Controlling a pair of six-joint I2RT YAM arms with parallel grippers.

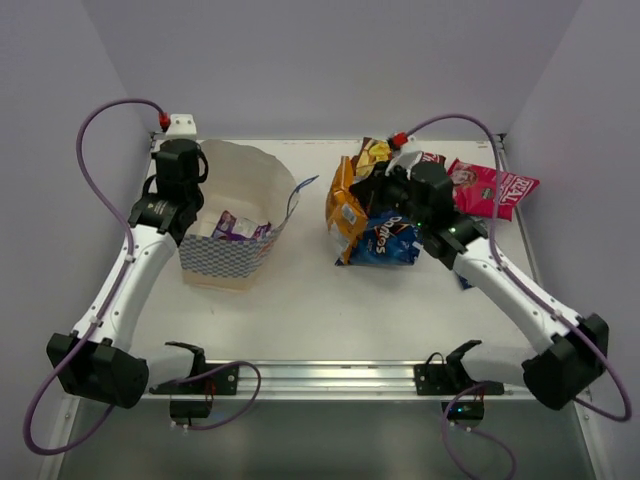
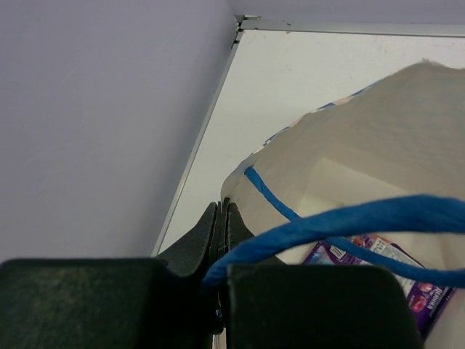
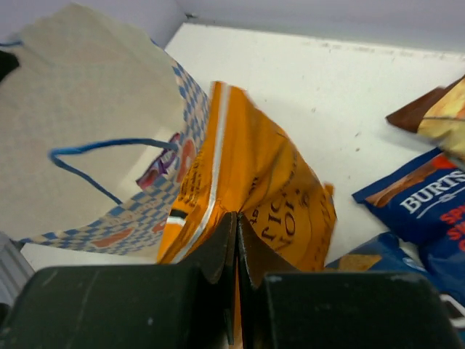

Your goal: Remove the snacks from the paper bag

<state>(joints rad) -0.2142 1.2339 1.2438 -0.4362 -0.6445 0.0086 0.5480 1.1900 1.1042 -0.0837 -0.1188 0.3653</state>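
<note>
The paper bag (image 1: 245, 200) stands open at the left. My left gripper (image 1: 183, 205) is shut on its left rim; in the left wrist view the jaws (image 2: 221, 212) pinch the paper edge together with the blue string handle (image 2: 341, 222). A small purple packet (image 1: 236, 226) lies inside the bag (image 2: 392, 269). My right gripper (image 1: 383, 188) is shut on the orange packet (image 1: 345, 205), just right of the bag; the jaws (image 3: 236, 218) grip its crinkled foil (image 3: 269, 182). The blue Doritos packet (image 1: 386, 240) lies below it.
A red-pink packet (image 1: 495, 186) lies at the far right, a brown-and-white one (image 1: 372, 152) at the back. A blue-and-white Burts packet (image 3: 418, 200) lies right of the orange one. White walls close in the table's left, back and right sides.
</note>
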